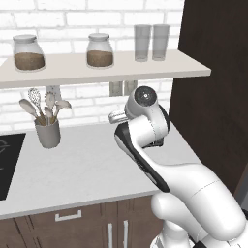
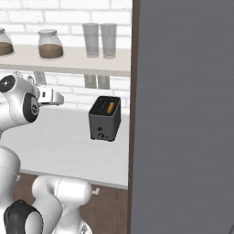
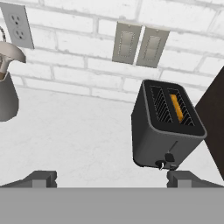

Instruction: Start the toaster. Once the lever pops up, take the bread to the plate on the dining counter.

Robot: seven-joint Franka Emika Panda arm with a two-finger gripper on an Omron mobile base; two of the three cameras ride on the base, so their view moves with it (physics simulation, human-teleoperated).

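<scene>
My hand (image 3: 112,178) hangs above the white counter (image 1: 87,169) with its fingers (image 3: 41,179) spread wide apart, gripping nothing. The toaster (image 3: 166,127) stands ahead of me and a little to my right, upright on the counter, well short of my fingertips. The bread (image 3: 176,107) sits down in the right-hand slot, only its golden edge showing. The toaster's lever and small knob face me, low on the near face. A dark wood panel (image 3: 212,127) rises just beside the toaster on its right side, so room is tight there; the brick wall (image 3: 78,48) with two switch plates (image 3: 140,43) stands behind it. To the left the counter lies open and bare between me and the grey utensil cup (image 1: 47,133), which stands near the wall beside a black cooktop (image 1: 7,164) at the far left. A shelf (image 1: 97,70) with jars (image 1: 99,50) and glasses (image 1: 151,42) overhangs the back of the counter.
</scene>
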